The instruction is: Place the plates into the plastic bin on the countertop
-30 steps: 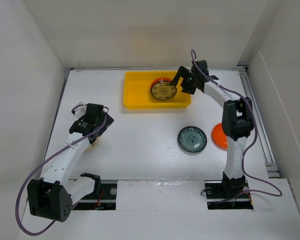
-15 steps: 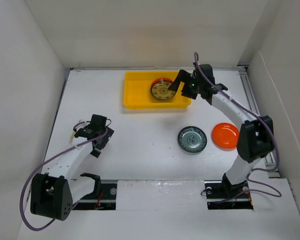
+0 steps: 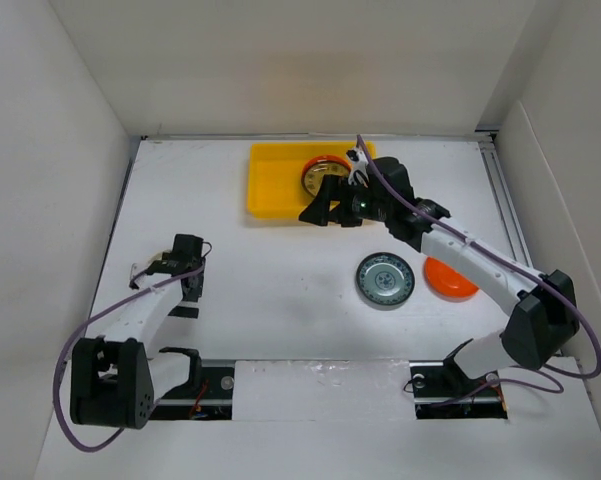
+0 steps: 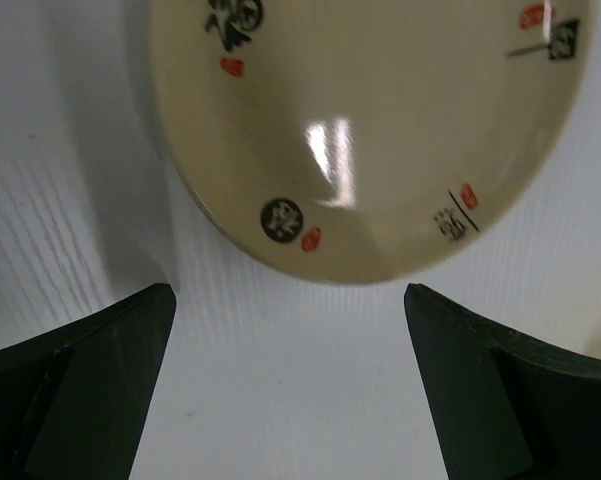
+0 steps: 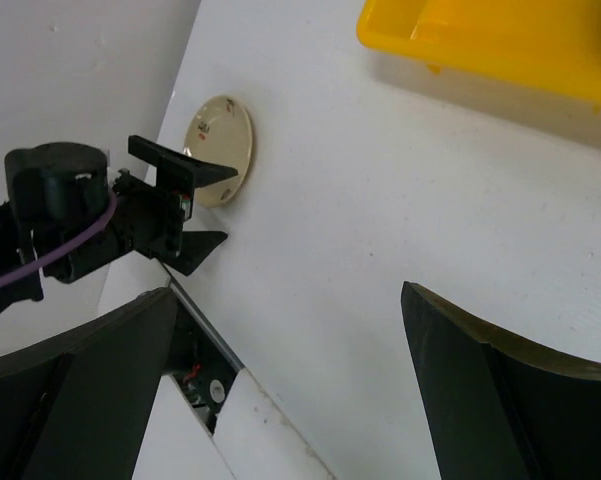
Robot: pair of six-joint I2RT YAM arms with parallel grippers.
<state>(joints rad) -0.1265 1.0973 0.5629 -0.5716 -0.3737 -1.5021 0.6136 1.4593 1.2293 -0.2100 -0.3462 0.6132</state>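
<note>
The yellow plastic bin (image 3: 275, 185) stands at the back of the white countertop (image 3: 270, 270) and holds a brown-gold plate (image 3: 323, 178) on an orange plate (image 3: 328, 160). My right gripper (image 3: 325, 213) is open and empty, just in front of the bin's near rim. A blue-grey plate (image 3: 385, 278) and an orange plate (image 3: 450, 282), partly under my right arm, lie on the counter. A cream plate (image 4: 370, 130) lies just ahead of my left gripper (image 4: 290, 400), which is open and empty. From above only its edge (image 3: 157, 263) shows beside that gripper (image 3: 187, 292).
White walls close in the counter on three sides. The right wrist view shows the bin's corner (image 5: 500, 40), the cream plate (image 5: 218, 150), my left gripper (image 5: 202, 205) and the gap at the counter's near edge (image 5: 195, 360). The other plates are out of view.
My right gripper has left the bin and swung back and left, still open. My left gripper has drawn back toward the near left, stopping short of the cream plate.
</note>
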